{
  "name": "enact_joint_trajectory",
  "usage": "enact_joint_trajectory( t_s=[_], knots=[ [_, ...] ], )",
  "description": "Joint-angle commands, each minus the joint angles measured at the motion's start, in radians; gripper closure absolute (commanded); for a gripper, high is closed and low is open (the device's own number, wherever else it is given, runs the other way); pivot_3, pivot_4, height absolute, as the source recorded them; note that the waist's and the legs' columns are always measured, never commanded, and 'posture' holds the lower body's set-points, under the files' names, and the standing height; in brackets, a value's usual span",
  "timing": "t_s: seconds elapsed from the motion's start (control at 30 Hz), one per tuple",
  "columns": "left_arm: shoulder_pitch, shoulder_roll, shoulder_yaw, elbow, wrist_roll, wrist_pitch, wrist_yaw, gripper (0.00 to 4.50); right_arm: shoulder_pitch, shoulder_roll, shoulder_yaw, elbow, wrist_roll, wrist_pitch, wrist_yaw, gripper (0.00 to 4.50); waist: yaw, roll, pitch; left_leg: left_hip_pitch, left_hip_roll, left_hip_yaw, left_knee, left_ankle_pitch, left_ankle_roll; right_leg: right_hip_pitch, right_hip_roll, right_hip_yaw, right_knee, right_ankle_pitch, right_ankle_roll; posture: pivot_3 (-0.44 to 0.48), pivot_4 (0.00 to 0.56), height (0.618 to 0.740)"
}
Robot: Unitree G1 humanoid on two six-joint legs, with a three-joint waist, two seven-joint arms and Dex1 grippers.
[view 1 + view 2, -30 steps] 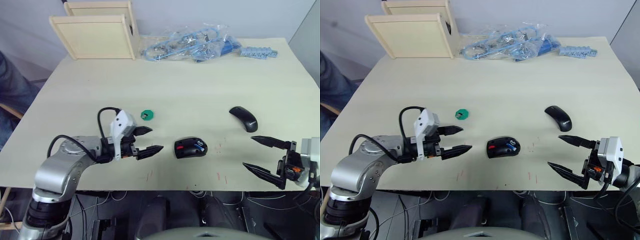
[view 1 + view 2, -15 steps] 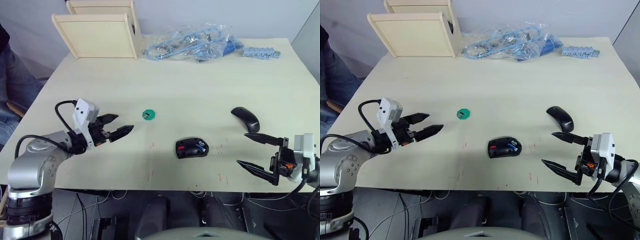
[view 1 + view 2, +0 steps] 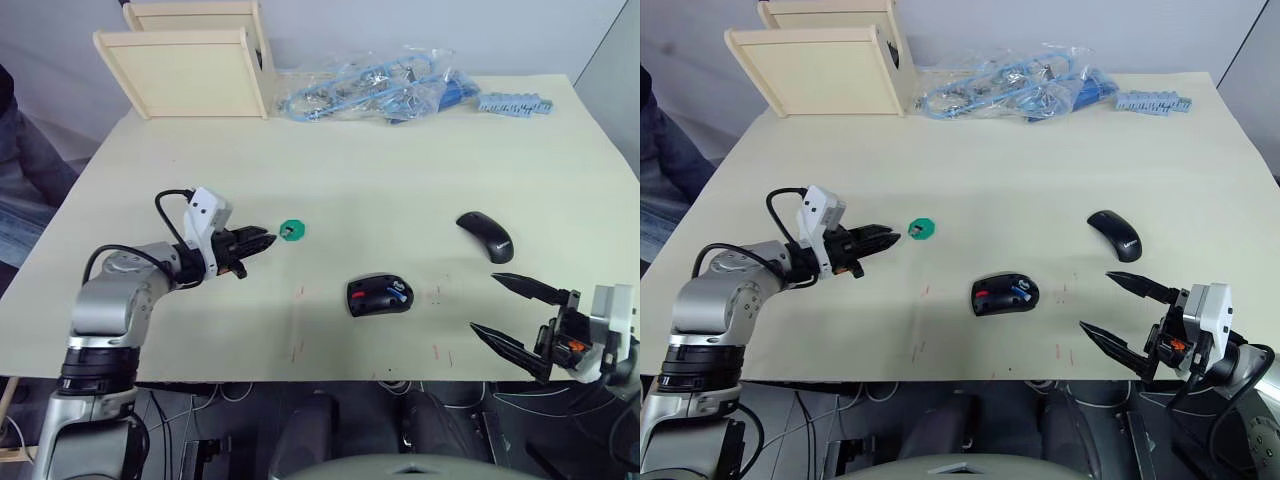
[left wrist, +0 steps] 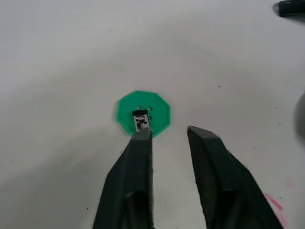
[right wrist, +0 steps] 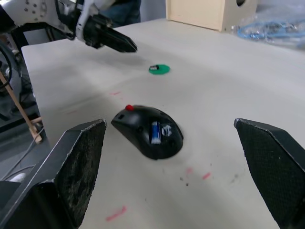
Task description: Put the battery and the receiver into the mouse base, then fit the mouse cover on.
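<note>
Partly, a left fingertip [image 4: 141, 138] overlaps the receiver [image 4: 140, 119].

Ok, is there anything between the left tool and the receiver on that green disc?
Nothing visible. The left tool points straight at the receiver, which sits on the green disc, with bare table around it. One fingertip is already at the receiver's edge.

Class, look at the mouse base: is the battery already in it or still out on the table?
In. The battery lies as a blue-and-white strip inside the mouse base, which sits uncovered; the mouse cover rests apart.
</note>
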Motion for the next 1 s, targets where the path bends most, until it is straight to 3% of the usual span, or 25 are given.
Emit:
enact_joint_trajectory(
  t_s=[0.03,1.0],
  knots=[
    [-0.032,-0.003,-0.009,-0.014,0.031,0.001,0.047,2.94,0.001,0.003,0.007,-0.037,-0.011,-0.025,-0.011,0.00,0.001,0.000,0.000,0.000,0.000,0.000,0.000,0.000,0.000,0.000,0.000,0.000,0.000,0.000,0.000,0.000,0.150,0.740],
    [-0.156,-0.097,-0.142,0.205,0.198,-0.117,0.088,2.94,0.018,0.019,0.036,-0.042,-0.039,-0.052,-0.044,0.00,0.000,-0.001,0.000,-0.002,-0.003,0.001,0.000,0.000,0.000,-0.004,0.000,0.001,0.003,0.000,0.000,0.000,0.150,0.740]
  ],
)
